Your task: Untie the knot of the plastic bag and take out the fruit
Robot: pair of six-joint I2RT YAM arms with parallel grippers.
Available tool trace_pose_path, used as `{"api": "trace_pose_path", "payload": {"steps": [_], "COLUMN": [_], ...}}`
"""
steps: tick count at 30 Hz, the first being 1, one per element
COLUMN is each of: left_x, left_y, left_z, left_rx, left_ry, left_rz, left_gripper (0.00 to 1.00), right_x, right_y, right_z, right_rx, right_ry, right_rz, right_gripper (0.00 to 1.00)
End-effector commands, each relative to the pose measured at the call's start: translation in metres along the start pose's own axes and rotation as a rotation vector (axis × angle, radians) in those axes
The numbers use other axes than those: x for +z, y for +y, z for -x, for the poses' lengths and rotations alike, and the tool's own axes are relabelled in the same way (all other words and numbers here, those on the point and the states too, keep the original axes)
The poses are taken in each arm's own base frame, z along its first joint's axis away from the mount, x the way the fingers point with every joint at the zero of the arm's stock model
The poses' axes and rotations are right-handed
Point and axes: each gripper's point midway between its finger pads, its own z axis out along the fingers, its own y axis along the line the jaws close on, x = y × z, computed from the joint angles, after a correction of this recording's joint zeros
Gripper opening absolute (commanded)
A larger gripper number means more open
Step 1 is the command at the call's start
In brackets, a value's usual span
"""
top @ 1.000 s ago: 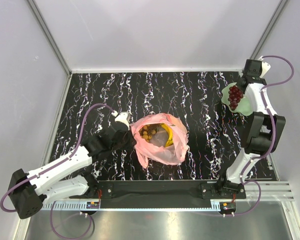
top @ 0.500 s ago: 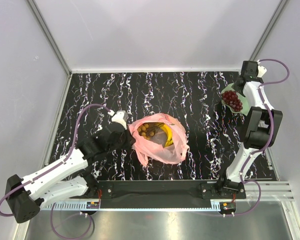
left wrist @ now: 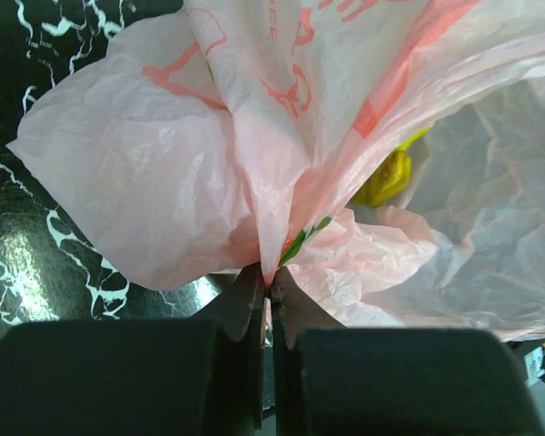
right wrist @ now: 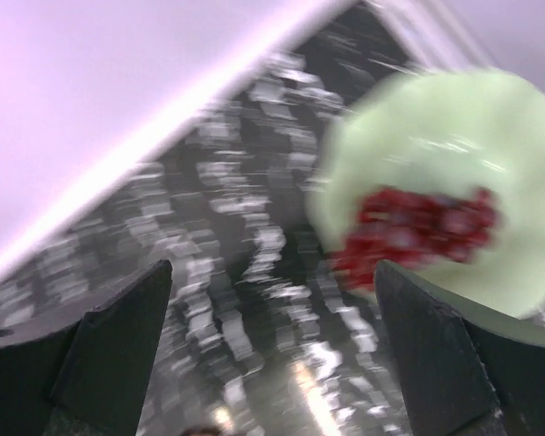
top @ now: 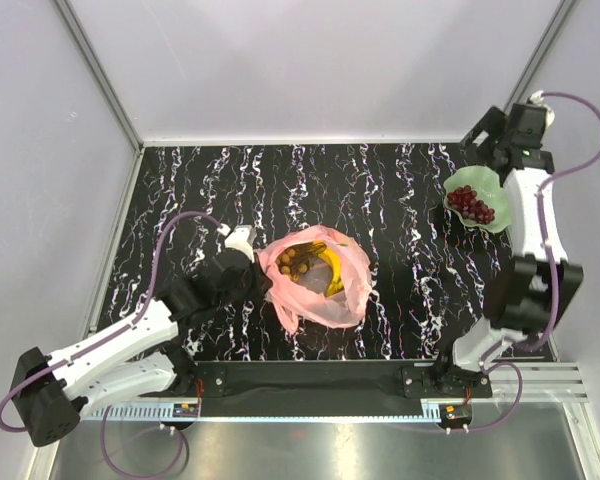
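The pink plastic bag (top: 320, 285) lies open at the table's middle, with yellow bananas (top: 332, 272) and small brown round fruits (top: 298, 262) showing inside. My left gripper (top: 262, 283) is shut on the bag's left edge; in the left wrist view a fold of the bag (left wrist: 254, 182) is pinched in that gripper (left wrist: 268, 292), and a banana (left wrist: 386, 177) shows through the film. The dark red grape bunch (top: 473, 203) lies on the green plate (top: 500, 185) at the far right. My right gripper (top: 483, 135) hangs open above the plate's far side, holding nothing. The right wrist view is blurred and shows the grapes (right wrist: 418, 227).
Grey walls with metal frame rails (top: 98, 75) enclose the black marbled table (top: 380, 190) on three sides. The arms' black base bar (top: 310, 378) runs along the near edge. The right arm's lilac cable (top: 585, 120) loops near the right wall.
My right gripper has opened and let the grape bunch go onto the green plate, then risen toward the far right corner. The left gripper keeps its grip on the bag.
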Motion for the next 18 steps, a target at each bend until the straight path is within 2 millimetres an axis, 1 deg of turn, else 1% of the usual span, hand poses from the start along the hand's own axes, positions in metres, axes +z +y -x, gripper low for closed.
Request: {"api": "trace_pose_path", "payload": {"steps": [1,2,3,4,5,6,7,9,10,11,13,14,15,16,17,18], "left_x": [0.008,0.011,0.013,0.016,0.018,0.019,0.020,0.022,0.023,0.023,0.025,0.026,0.029,0.031,0.035,0.039], "left_y": [-0.001,0.004,0.004,0.007,0.007,0.009,0.009,0.011,0.013,0.014,0.019,0.020,0.021,0.026,0.025,0.028], "left_z": [0.004,-0.001,-0.003,-0.008,-0.010,-0.013,-0.014,-0.019,-0.020,-0.021,-0.026,-0.026,-0.027,-0.032,-0.030,-0.033], "left_rx": [0.007,0.008,0.010,0.014,0.014,0.017,0.018,0.022,0.023,0.023,0.026,0.026,0.025,0.028,0.023,0.027], "left_ry": [-0.038,-0.028,-0.026,-0.010,-0.003,0.007,0.012,0.029,0.031,0.031,0.037,0.032,0.032,0.037,0.020,0.032], "left_rz": [-0.014,-0.002,-0.002,0.007,0.008,0.013,0.013,0.019,0.024,0.027,0.038,0.041,0.047,0.056,0.056,0.069], "left_gripper": [0.02,0.02,0.01,0.01,0.01,0.01,0.00,0.00,0.00,0.00,0.00,0.00,0.00,0.00,0.00,0.00], "right_x": [-0.116,-0.142,-0.167,-0.186,-0.211,-0.228,-0.256,-0.289,-0.313,-0.326,-0.344,-0.361,-0.366,-0.374,-0.382,-0.385], "right_y": [0.093,0.106,0.131,0.146,0.156,0.164,0.187,0.194,0.197,0.198,0.198,0.195,0.195,0.198,0.198,0.199], "right_z": [0.044,0.039,0.021,0.009,-0.004,-0.017,-0.048,-0.078,-0.105,-0.119,-0.137,-0.157,-0.163,-0.167,-0.182,-0.190], "right_rx": [-0.047,-0.070,-0.117,-0.165,-0.199,-0.235,-0.307,-0.342,-0.392,-0.415,-0.425,-0.443,-0.433,-0.401,-0.413,-0.414], "right_ry": [-0.089,-0.086,-0.040,-0.024,-0.014,0.010,0.061,0.108,0.145,0.165,0.185,0.223,0.233,0.251,0.297,0.319], "right_rz": [0.492,0.572,0.694,0.773,0.842,0.904,1.013,1.109,1.189,1.229,1.277,1.332,1.345,1.367,1.400,1.401], "right_gripper": [1.00,1.00,1.00,1.00,0.99,0.98,0.98,0.91,0.89,0.86,0.82,0.81,0.80,0.79,0.78,0.77]}}
